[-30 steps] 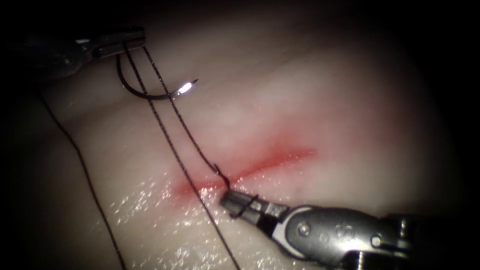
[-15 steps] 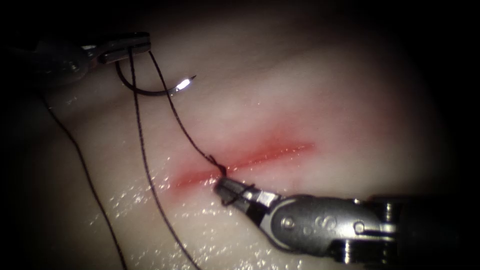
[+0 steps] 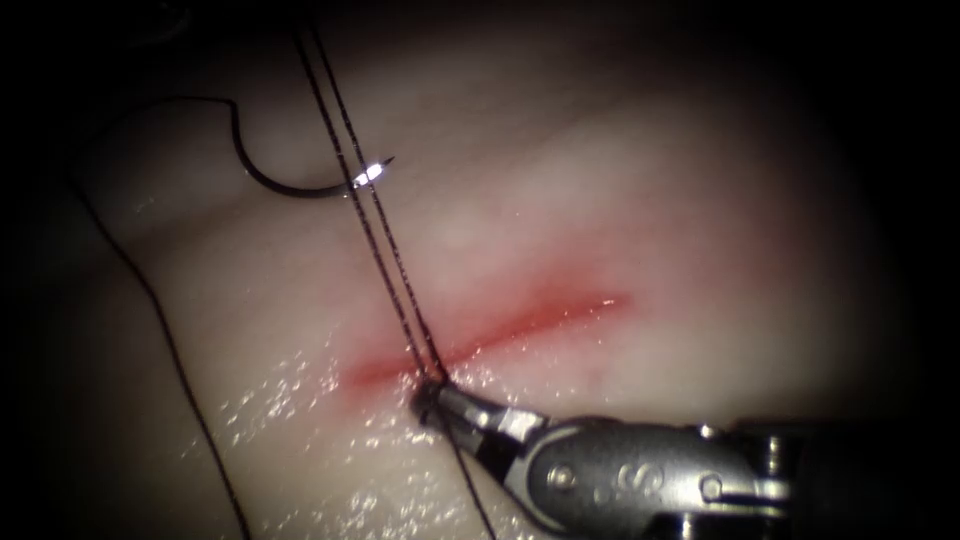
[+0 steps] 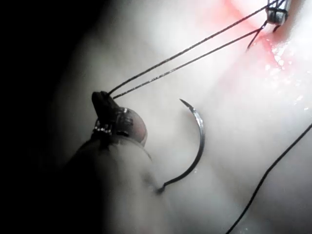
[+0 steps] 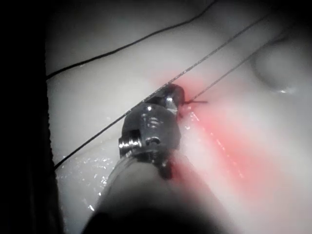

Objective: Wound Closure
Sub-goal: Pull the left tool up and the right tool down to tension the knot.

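Endoscope view is showing the needle (image 3: 290, 180) lying loose on the tissue (image 3: 640, 200) at about 10 o'clock from the cut (image 3: 500, 335), with two thread (image 3: 375, 215) strands crossing over its tip. Right tool (image 3: 432, 400) is pinching thread at the cut. Left wrist view is catching the left tool (image 4: 102, 100), jaws clamping both strands.

needle (image 3: 290, 180): lies free on the tissue (image 3: 650, 200), well left of and behind the cut (image 3: 490, 335)
thread (image 3: 385, 230): two strands run from the cut's left part back past the needle's tip
right tool (image 3: 440, 400): just in front of the cut, at the strands' near end
left tool (image 4: 105, 105): at the strands' far end, beside the needle
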Robot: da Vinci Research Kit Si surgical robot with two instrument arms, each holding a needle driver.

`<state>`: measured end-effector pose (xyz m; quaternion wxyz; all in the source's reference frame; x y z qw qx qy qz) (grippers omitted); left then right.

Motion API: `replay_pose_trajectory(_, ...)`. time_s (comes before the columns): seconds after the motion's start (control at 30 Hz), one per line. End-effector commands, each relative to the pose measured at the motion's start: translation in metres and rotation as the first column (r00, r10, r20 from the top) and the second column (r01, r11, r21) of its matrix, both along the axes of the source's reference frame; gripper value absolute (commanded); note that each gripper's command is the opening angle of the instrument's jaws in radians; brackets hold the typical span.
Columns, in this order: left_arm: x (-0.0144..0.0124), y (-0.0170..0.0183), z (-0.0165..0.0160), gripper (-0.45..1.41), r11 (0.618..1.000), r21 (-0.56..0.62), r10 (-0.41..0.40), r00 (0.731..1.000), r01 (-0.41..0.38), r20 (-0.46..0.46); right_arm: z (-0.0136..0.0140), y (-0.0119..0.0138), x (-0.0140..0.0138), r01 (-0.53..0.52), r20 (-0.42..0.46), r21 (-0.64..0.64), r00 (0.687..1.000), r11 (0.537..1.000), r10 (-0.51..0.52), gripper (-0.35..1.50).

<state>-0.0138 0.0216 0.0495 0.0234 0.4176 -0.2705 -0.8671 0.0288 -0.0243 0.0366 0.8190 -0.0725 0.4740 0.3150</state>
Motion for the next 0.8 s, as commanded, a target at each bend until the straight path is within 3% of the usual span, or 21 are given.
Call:
replay_pose_trajectory(0.03,-0.0005,0.0007,0.0006,-0.45,1.000,-0.001,-0.005,1.000,0.005,0.001,0.0004,-0.0003,0.0007,0.003,-0.003,-0.001,1.000,1.000,-0.003,-0.35)
replay_pose_trajectory(0.63,0.0001,0.0040,0.0027,-0.45,0.999,-0.003,-0.052,0.996,0.052,-0.066,0.0001,-0.0045,-0.0019,0.016,-0.009,-0.018,1.000,1.000,-0.016,-0.35)
replay_pose_trajectory(0.8,0.0003,0.0044,0.0034,-0.45,0.998,-0.021,-0.053,0.995,0.051,-0.089,-0.0007,-0.0048,-0.0019,0.002,-0.061,-0.044,0.998,0.999,-0.005,-0.35)
